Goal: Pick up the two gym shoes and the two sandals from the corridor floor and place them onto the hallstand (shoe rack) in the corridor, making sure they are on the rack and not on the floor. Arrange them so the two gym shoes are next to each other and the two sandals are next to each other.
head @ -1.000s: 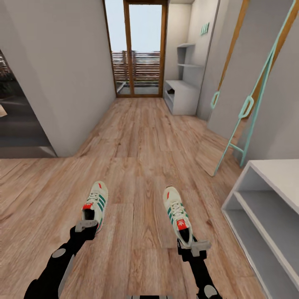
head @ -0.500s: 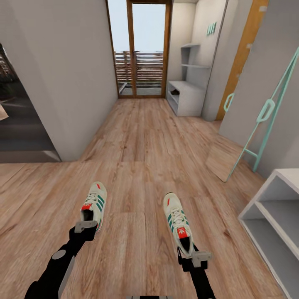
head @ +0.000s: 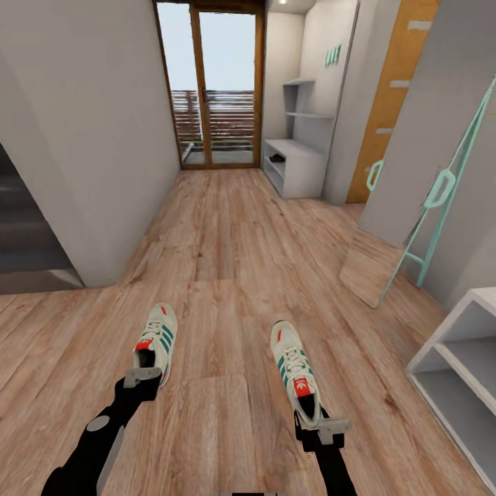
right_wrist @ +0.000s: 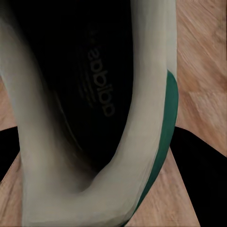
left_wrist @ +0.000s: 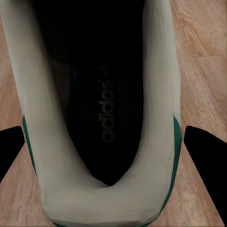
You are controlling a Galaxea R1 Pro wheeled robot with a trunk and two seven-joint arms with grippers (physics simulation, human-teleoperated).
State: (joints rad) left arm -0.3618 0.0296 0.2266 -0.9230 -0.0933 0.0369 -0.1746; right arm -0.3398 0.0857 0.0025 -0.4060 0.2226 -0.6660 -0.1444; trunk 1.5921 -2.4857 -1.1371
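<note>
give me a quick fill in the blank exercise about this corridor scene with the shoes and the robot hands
1. Each hand holds one white low-top sneaker with green stripes: the left hand grips the left sneaker, the right hand grips the right sneaker, both by the ____.
2. The floor is light-brown ____ planking.
3. The light-grey hallstand with stepped shelves stands at the corridor's far end, beside the glass ____.
4. The sneakers' toes point ____ from the robot.

Missing words: heel; wood; door; away

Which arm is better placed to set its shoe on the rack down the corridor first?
Right, probably: the hallstand stands along the corridor's right side, and the right gripper carries a gym shoe on that side.
</note>
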